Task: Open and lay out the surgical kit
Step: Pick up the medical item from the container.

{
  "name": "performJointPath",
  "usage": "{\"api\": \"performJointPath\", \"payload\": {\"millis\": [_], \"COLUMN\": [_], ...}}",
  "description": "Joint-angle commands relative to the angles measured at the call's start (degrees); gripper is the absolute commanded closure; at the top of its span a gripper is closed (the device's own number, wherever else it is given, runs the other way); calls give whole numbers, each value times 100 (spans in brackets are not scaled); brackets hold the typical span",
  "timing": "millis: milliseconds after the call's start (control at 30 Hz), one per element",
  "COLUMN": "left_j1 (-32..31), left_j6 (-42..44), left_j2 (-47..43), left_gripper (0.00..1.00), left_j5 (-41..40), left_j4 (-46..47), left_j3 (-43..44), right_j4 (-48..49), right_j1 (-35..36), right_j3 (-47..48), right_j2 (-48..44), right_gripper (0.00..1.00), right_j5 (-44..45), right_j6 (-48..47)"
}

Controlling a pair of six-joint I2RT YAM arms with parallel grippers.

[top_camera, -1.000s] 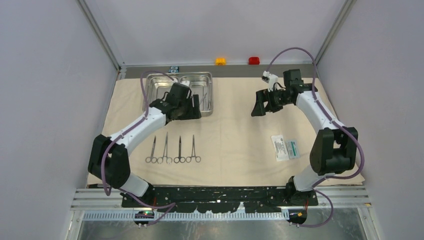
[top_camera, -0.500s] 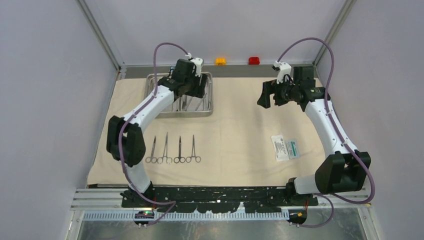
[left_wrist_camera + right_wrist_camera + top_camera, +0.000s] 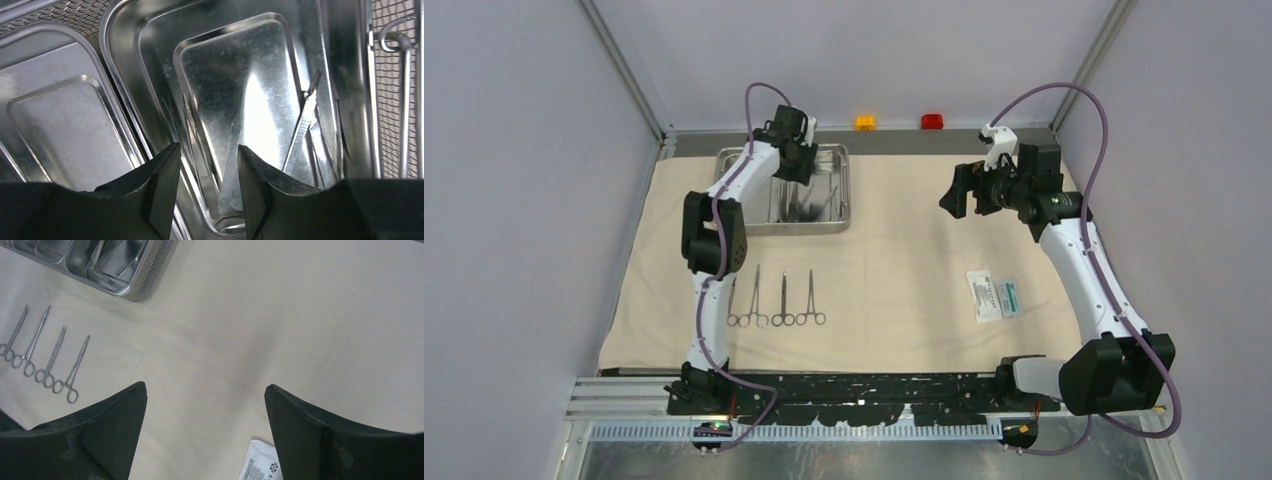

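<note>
My left jaws stand apart by a narrow gap and hold nothing. They are poised above the tray (image 3: 111, 80), over the compartment where the tweezers (image 3: 302, 127) and a thin straight tool (image 3: 231, 155) lie flat on the steel. My right jaws are wide apart, likewise empty, and hang over bare cloth wrap (image 3: 904, 260), with the packet (image 3: 994, 295) lying nearby on it. Further out, four ring-handled forceps (image 3: 770, 300) lie in a neat row on the wrap, which is spread flat. Assessment: unloading the tray is the step in hand. The next move requires descending into the compartment, straddling one slim tool across its width, and closing low without skidding on the steel.
</note>
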Motion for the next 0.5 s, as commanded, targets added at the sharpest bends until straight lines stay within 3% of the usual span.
{"api": "performJointPath", "payload": {"millis": [0,467], "left_j1": [-30,-35], "left_j6": [252,274], "left_j2": [155,695], "left_gripper": [55,62], "left_j5": [-272,-677], "left_j4": [-290,-520], "left_j3": [517,984], "right_j4": [356,297], "right_j1": [-10,-12], "right_j3": [-155,-147], "right_j2": [-85,190], "right_gripper": [8,8], "right_j5": [-69,-253], "right_j6": [42,-114]}}
